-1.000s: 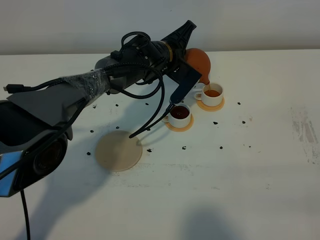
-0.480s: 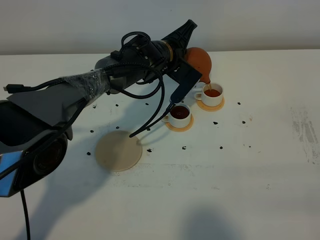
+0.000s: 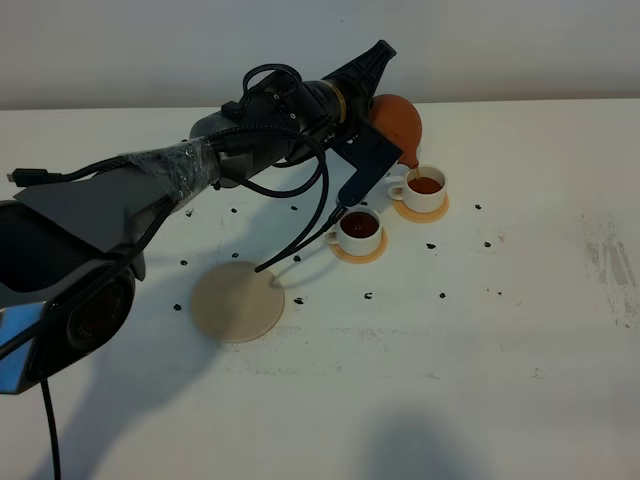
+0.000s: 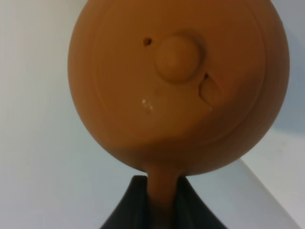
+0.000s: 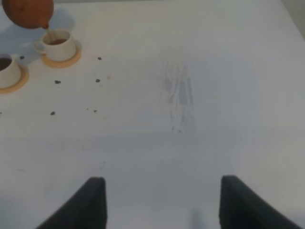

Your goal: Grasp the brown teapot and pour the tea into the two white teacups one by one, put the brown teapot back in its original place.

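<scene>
You'll find the brown teapot (image 3: pixel 398 122) a plain reddish-orange clay colour, and its lid (image 4: pixel 176 57) is the same shade. The two white teacups (image 3: pixel 428 200) are unpatterned. The tea (image 3: pixel 426 185) in the far one looks amber, while the near cup (image 3: pixel 359 230) shows a darker brown. Their small coasters (image 3: pixel 360 253) are orange-tan, and the large coaster (image 3: pixel 237 301) is pale beige. Your table (image 3: pixel 520 340) is white, scattered with black specks (image 3: pixel 441 295) and faint grey scuffs (image 3: pixel 610 260). The left hand (image 4: pixel 159 202) and right hand (image 5: pixel 162 195) are black.
</scene>
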Available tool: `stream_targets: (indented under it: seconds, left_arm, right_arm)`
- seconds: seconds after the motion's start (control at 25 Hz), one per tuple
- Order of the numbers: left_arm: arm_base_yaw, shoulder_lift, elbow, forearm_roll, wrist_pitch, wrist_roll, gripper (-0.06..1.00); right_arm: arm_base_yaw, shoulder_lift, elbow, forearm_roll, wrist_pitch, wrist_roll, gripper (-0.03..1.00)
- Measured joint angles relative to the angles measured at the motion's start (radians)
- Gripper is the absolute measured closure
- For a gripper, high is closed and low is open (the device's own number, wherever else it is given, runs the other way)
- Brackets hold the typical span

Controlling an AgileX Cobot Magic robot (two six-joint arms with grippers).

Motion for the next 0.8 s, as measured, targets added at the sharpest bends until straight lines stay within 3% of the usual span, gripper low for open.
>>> stream_targets:
  seconds: [0.8]
  left_arm:
    - [-0.008, 0.000, 0.000, 0.054, -0.035, -0.006, 0.87]
  right_arm:
    - [0.000, 0.000, 0.000, 0.000, 0.000, 0.000, 0.47]
